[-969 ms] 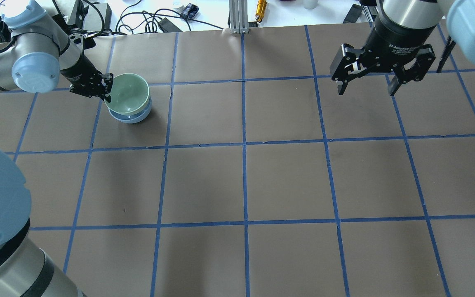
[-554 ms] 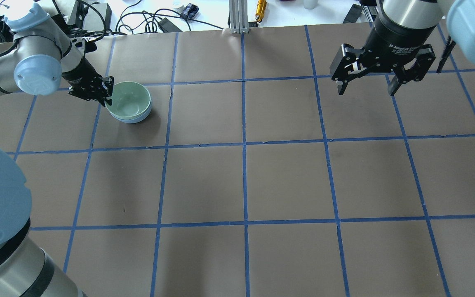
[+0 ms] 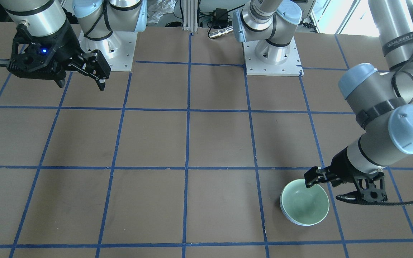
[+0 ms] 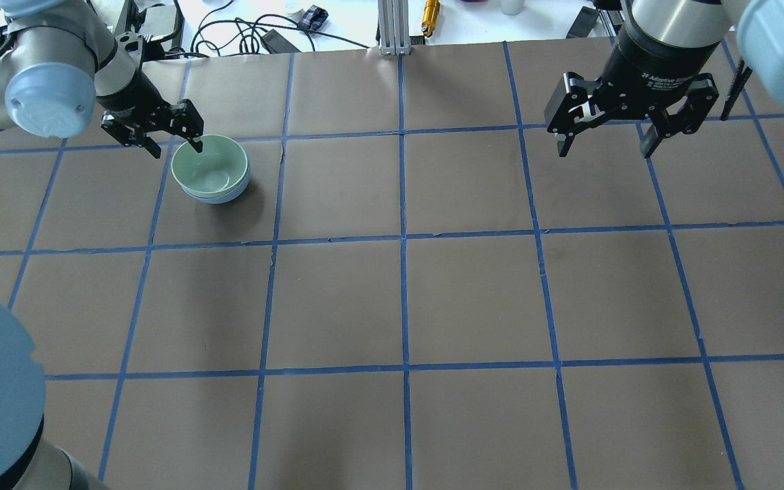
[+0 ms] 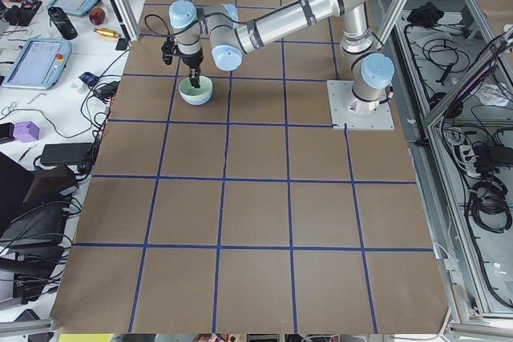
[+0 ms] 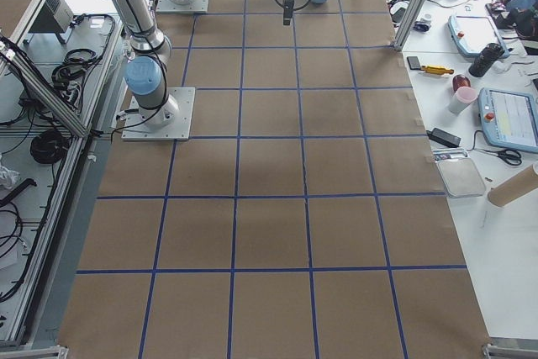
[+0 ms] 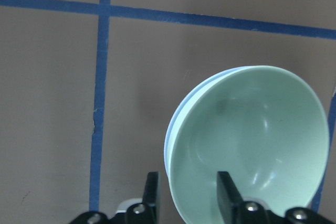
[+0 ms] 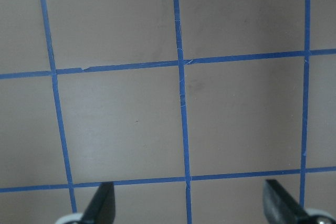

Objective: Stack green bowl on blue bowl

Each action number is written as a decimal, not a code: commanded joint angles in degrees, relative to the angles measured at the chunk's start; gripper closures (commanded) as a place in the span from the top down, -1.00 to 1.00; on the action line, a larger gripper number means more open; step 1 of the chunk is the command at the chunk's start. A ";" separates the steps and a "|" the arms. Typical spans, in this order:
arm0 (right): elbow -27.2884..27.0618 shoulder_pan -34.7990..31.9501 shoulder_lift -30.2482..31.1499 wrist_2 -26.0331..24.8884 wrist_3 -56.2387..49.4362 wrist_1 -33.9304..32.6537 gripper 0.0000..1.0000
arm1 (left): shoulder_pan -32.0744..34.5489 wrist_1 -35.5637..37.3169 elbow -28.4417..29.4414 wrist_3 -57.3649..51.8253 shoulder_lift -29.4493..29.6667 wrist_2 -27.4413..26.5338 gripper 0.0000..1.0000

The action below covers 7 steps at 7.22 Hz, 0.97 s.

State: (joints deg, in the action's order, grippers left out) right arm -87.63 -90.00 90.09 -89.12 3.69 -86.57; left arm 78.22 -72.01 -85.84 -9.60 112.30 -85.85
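Observation:
The pale green bowl (image 4: 208, 167) sits nested level inside the light blue bowl (image 4: 220, 198), whose rim shows only as a thin band beneath it. Both stand at the far left of the table. My left gripper (image 4: 175, 148) is open at the stack's far-left edge. In the left wrist view its fingers (image 7: 227, 190) straddle the green bowl's (image 7: 252, 145) rim, one over the inside and one outside; the blue bowl's edge (image 7: 170, 145) peeks out. In the front-facing view the stack (image 3: 305, 204) is beside my left gripper (image 3: 323, 191). My right gripper (image 4: 603, 150) is open, empty, far right.
The table (image 4: 405, 299) is brown paper with a blue tape grid. Cables, a metal post (image 4: 392, 27) and small items lie beyond its far edge. The right wrist view shows only the bare grid (image 8: 181, 98) between the open fingers.
The green bowl has dropped from a tilt to lie level in the blue bowl. My left gripper has let go of its rim, opened and shifted toward the far side. The right arm is unchanged.

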 commanded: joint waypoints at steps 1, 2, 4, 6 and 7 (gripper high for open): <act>0.00 0.00 0.00 0.00 0.00 0.00 1.00 | 4.63 -10.74 1.81 1.07 -9.25 -0.19 1.00; 0.00 0.00 0.00 0.00 0.00 0.00 1.00 | 7.27 -12.26 1.82 4.04 -12.95 -0.11 1.00; -0.09 0.00 0.00 0.00 0.00 0.00 1.00 | 11.33 -18.40 0.07 9.06 -18.76 -2.28 1.00; 0.00 0.00 0.00 0.00 0.00 0.00 1.00 | 11.43 -18.43 -3.79 9.08 -23.25 -3.54 1.00; 0.00 0.00 0.00 0.00 0.00 0.00 1.00 | 11.43 -18.34 -5.28 8.90 -25.36 -3.36 1.00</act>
State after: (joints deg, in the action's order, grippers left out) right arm -87.64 -90.00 90.09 -89.12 3.69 -86.59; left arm 89.53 -90.26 -89.03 -0.68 89.77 -89.12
